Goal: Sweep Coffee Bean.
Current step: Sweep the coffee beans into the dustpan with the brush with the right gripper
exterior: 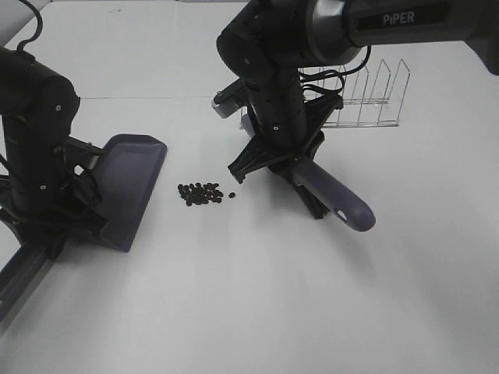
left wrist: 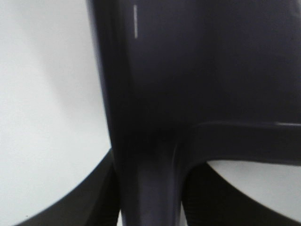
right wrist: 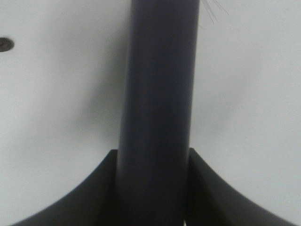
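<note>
A small heap of coffee beans lies on the white table between the two tools, with one stray bean at its right. The purple-grey dustpan rests just left of them, its open lip facing the beans. My left gripper is shut on the dustpan's handle. My right gripper is shut on the brush's handle. The free end of that brush handle points toward the front right. A light part, likely the brush's head, shows behind the arm, and fine bristles show in the right wrist view. A single bean sits beside the handle.
A clear wire rack stands at the back right, behind the right arm. The table's dark left edge runs diagonally past the left arm's base. White tabletop stretches across the front.
</note>
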`<action>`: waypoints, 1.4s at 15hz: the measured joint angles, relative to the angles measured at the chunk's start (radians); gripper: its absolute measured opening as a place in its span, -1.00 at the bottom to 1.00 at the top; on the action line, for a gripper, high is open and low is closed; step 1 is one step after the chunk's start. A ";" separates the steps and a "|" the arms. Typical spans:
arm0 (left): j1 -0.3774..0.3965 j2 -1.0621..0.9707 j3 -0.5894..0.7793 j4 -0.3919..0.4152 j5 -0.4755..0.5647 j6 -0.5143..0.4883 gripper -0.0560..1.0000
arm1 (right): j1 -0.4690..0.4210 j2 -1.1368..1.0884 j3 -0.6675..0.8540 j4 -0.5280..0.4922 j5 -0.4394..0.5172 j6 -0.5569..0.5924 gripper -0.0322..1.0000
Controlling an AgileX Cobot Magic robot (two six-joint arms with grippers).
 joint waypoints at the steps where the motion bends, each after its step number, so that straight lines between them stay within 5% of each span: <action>1: -0.007 0.009 -0.001 -0.012 0.000 0.003 -0.27 | 0.000 0.002 -0.003 0.027 -0.016 -0.001 -0.22; 6: -0.069 0.051 -0.069 -0.015 0.055 0.011 -0.27 | 0.000 0.022 -0.006 0.175 -0.099 -0.033 -0.22; 13: -0.076 0.061 -0.092 -0.036 0.061 0.015 -0.27 | -0.004 0.076 -0.006 0.682 -0.269 -0.231 -0.22; 18: -0.076 0.061 -0.093 -0.077 0.058 0.012 -0.27 | -0.004 0.084 -0.006 0.889 -0.309 -0.331 -0.22; 21: -0.076 0.061 -0.093 -0.090 0.055 0.014 -0.27 | -0.015 0.085 -0.006 1.118 -0.317 -0.491 -0.22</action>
